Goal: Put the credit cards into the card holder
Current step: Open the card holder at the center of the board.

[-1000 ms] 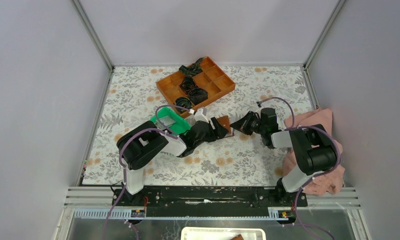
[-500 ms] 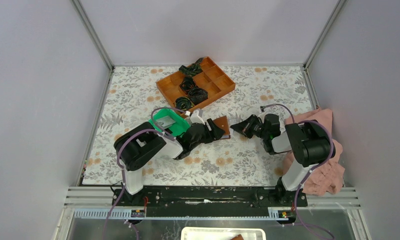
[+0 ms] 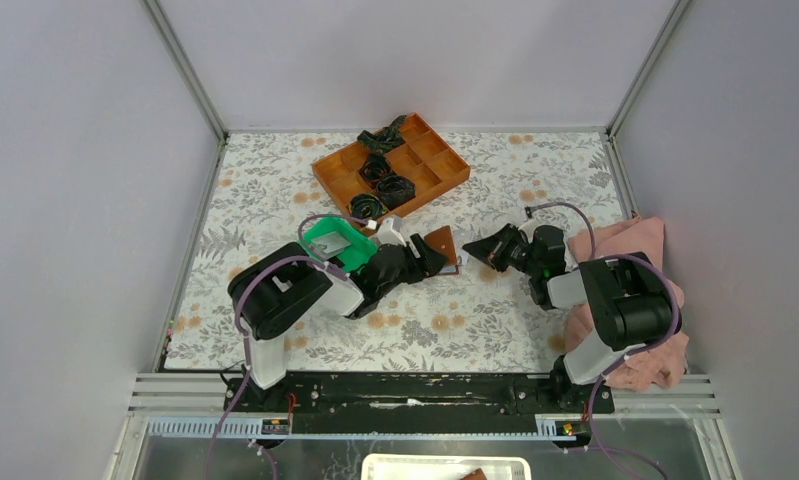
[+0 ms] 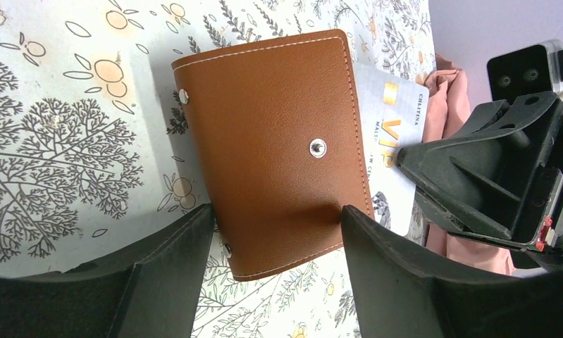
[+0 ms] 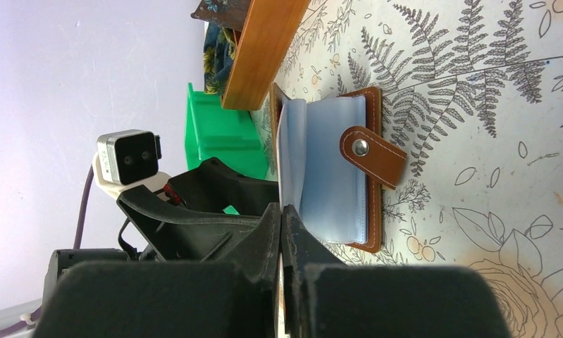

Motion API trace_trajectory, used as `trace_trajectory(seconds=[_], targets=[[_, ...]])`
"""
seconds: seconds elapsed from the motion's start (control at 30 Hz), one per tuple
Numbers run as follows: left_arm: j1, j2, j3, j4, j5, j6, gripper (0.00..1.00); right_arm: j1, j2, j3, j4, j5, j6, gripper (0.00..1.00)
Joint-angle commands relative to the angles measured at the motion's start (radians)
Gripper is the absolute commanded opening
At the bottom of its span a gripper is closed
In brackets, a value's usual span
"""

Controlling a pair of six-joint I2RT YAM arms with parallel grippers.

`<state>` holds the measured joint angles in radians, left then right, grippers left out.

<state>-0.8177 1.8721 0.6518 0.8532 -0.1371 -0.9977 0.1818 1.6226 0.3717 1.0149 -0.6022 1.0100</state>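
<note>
The brown card holder (image 3: 441, 245) lies open on the floral table, its cover raised. In the left wrist view the cover's outer face (image 4: 271, 141) stands between the spread fingers of my left gripper (image 4: 275, 215), which touch its lower edges and prop it. My right gripper (image 5: 282, 208) is shut on a pale silver credit card (image 4: 391, 134) marked VIP. The card's far end reaches in beside the holder's clear blue sleeves (image 5: 335, 162), just inside the raised cover. The snap tab (image 5: 373, 151) lies flat. From above, the right gripper (image 3: 467, 250) meets the holder from the right and the left gripper (image 3: 430, 260) from the left.
A green plastic tray (image 3: 320, 245) sits just left of the left gripper. The orange compartment tray (image 3: 430, 150) with black coiled items (image 3: 380, 170) stands behind. A pink cloth (image 3: 625, 240) lies at the right edge, beside the right arm.
The holder's cover has tipped up a little and shifted slightly left with the left gripper. The right arm has risen a little, its fingertips staying at the holder.
</note>
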Motion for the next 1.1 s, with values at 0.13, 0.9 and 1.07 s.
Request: trace_trajectory(seconds=[0.13,0.9,1.07], targets=[[0.014,0.036,-0.021,0.123,0.048,0.009,0.73,0.004,0.035,-0.003,0.107,-0.063,0.024,0.00],[0.032,0.114,0.141,-0.021,0.129,0.050,0.74,0.004,-0.251,0.186,-0.704,0.280,-0.389,0.00],[0.033,0.101,0.137,-0.040,0.127,0.062,0.74,0.007,-0.204,0.206,-0.716,0.273,-0.399,0.00]])
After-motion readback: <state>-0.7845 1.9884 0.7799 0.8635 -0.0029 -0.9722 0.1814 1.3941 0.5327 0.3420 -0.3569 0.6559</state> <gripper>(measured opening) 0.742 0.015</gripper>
